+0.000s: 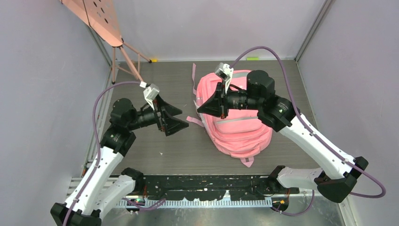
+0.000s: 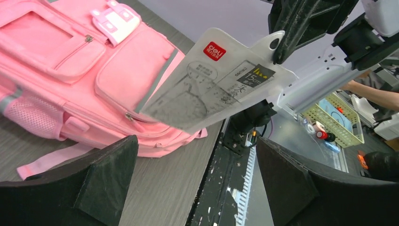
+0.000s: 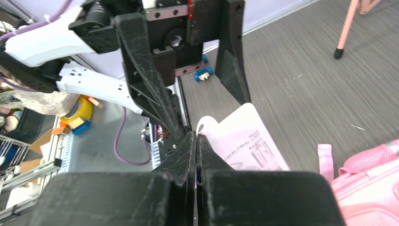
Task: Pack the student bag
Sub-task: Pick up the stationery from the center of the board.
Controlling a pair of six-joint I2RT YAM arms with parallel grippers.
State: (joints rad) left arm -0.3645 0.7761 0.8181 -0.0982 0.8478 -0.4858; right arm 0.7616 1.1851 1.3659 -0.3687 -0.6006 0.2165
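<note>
Where the two arms meet above the grey wood-grain table (image 1: 155, 150), the right gripper (image 3: 196, 141) has its jaws pressed together on the hang-tab end of a clear packet (image 2: 211, 80). This is a flat plastic sleeve with a red brand label and a printed card inside showing ruler-like outlines. The packet is held off the table and tilted, with its flat face turned toward the left gripper (image 1: 184, 117), whose jaws stand spread wide. Whether the packet's edge touches either of the black fingers (image 2: 108, 165) cannot be told. The student bag (image 1: 240, 127), pink with small white patches and grey trim, lies flat on the table right of centre, beneath the right arm's wrist, its pocketed front facing up. Loose pink straps (image 1: 194, 120) trail from its left side onto the table, toward the left gripper. In the left wrist view the packet hangs just above and in front of the bag's lower front pocket (image 2: 129, 80), apart from the fabric. A pink stand (image 1: 101, 19) on thin splayed legs occupies the far left corner, well apart from the bag. A yellow-green basket (image 2: 329, 117) holding small items sits beyond the table's near edge.
</note>
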